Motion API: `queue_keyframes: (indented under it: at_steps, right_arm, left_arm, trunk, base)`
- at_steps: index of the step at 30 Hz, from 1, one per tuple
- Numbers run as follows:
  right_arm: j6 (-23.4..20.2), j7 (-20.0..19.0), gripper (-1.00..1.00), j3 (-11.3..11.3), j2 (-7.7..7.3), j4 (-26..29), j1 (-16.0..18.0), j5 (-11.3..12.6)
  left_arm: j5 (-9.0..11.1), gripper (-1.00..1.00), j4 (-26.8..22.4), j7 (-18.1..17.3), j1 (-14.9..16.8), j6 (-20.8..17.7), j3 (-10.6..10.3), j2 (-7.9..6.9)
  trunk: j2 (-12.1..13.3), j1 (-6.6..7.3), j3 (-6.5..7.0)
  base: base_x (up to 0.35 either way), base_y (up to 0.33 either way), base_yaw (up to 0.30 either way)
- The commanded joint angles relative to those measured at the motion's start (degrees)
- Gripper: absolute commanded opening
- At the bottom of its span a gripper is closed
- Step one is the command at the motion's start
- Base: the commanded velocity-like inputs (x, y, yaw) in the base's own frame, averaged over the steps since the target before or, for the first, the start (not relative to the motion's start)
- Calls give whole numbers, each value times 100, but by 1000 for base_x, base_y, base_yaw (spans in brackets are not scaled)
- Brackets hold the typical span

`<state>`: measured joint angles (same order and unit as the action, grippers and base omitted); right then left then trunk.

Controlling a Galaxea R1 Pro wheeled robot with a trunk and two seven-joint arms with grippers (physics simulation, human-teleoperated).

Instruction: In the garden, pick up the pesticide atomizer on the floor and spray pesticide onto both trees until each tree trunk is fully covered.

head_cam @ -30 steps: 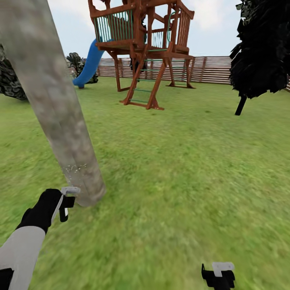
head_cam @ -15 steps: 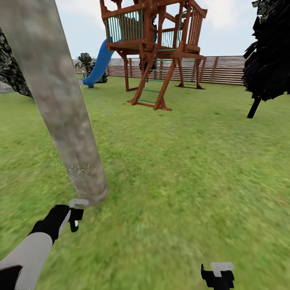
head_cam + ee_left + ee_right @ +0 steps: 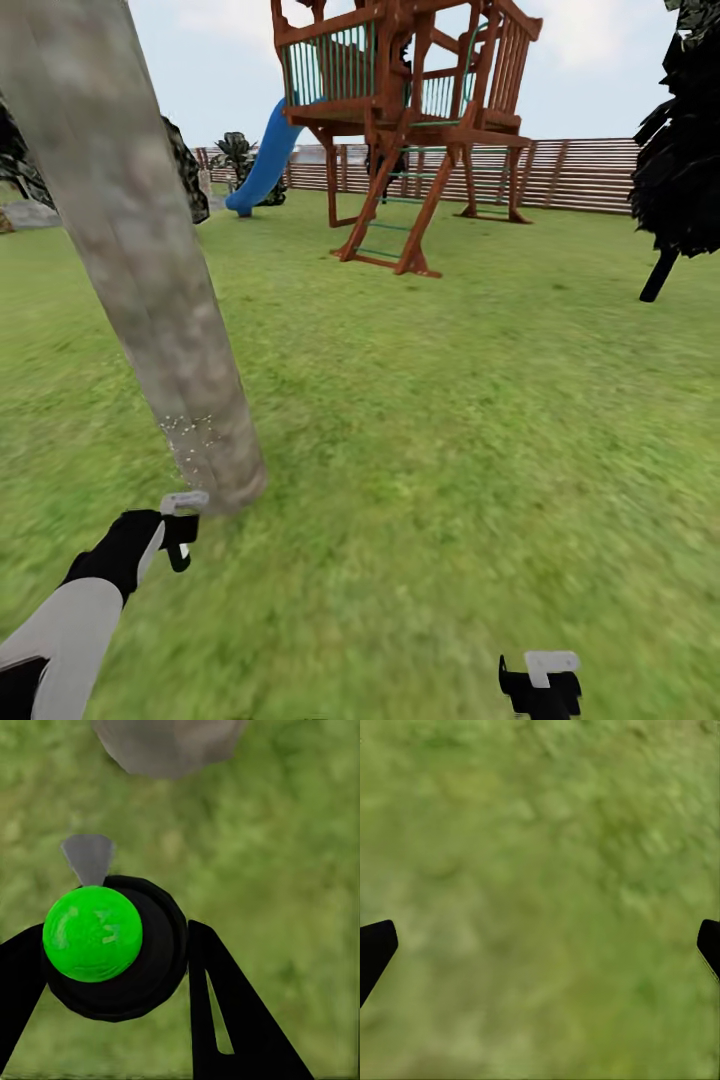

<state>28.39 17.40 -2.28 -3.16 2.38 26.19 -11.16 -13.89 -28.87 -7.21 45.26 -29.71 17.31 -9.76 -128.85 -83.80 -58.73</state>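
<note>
Pick-up is judged complete: the pesticide atomizer [image 3: 112, 945], a dark bottle with a green cap, is being pinched between the fingers of the left gripper [image 3: 180, 525], off the grass floor [image 3: 450, 480]. Its grey nozzle is being aimed at the base of the tree trunk [image 3: 150, 290], which is near it. Pale flecks are showing low on the trunk; the upper bark is looking bare, so coverage is judged partial. A second tree is being left unsprayed, presumably. The right gripper [image 3: 540, 680] is being held spread and empty over grass.

bright flat daylight, no cast shadows, grass [image 3: 450, 450] blurred throughout, wrist views softest, no glare
</note>
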Motion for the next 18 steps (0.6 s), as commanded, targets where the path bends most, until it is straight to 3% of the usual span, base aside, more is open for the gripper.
queue_keyframes:
  at_steps: [1, 5, 10, 13, 18]
  right_arm:
    - [0, 0, 100, 0, 0, -1, 0, 0]
    - [0, 0, 100, 0, 0, -1, 0, 0]
    - [0, 0, 100, 0, 0, -1, 0, 0]
    - [0, 0, 100, 0, 0, -1, 0, 0]
    - [0, 0, 100, 0, 0, -1, 0, 0]
  left_arm:
    - [0, -100, 3, 0, 0, 2, 0, 5]
    - [0, -100, 9, 0, 0, 5, 0, 24]
    - [-8, -100, 13, 5, 0, 0, 0, 27]
    - [-2, -100, 13, 229, 0, 0, -7, 44]
    - [0, -100, 20, 298, 0, 0, -9, 61]
  trunk:
    - [0, 0, 0]
    - [0, 0, 0]
    - [0, 0, 0]
    - [0, 0, 0]
    - [0, 0, 0]
  base:
    - [0, -273, 276]
    - [0, -273, 269]
    - [0, -273, 34]
    - [0, -273, 6]
    - [26, -273, 228]
